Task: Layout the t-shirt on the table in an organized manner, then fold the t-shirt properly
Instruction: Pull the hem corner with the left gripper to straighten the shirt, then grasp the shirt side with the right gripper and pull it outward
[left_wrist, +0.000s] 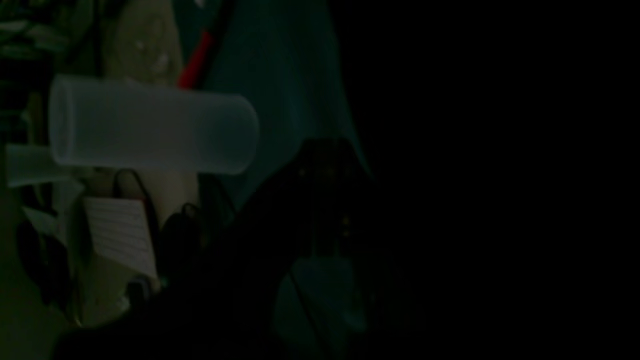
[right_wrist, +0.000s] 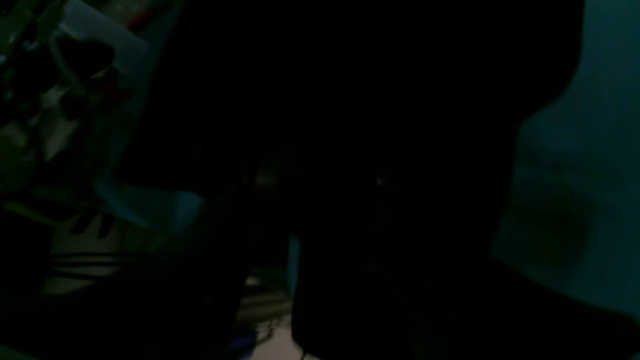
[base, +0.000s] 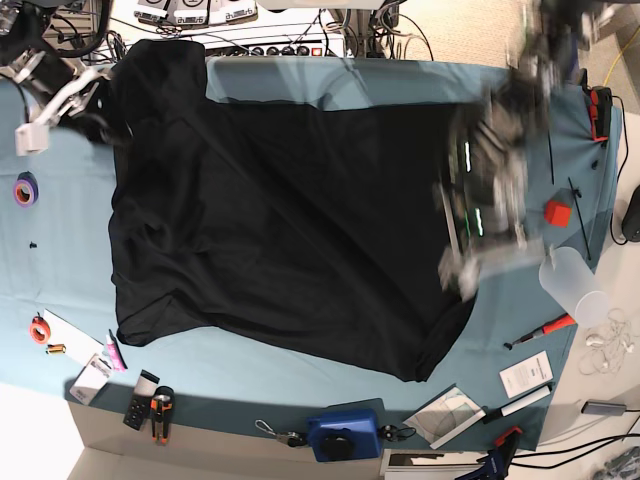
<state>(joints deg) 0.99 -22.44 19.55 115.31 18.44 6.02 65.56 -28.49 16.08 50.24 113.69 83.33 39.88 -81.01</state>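
Note:
The black t-shirt lies spread over most of the teal table, plain side up, with folds along its lower edge. My left gripper is a motion blur over the shirt's right edge; its jaws are shut, and whether cloth is between them does not show. My right gripper is at the shirt's upper left corner, next to the sleeve, its jaws unclear. Both wrist views are very dark. Black cloth fills the right of the left wrist view, and black cloth fills the middle of the right wrist view, beside teal table.
A translucent cup lies on its side at the right edge, also seen as the cup. A red cube, a red-handled tool and papers are nearby. A purple tape roll, pliers and a blue box line the other edges.

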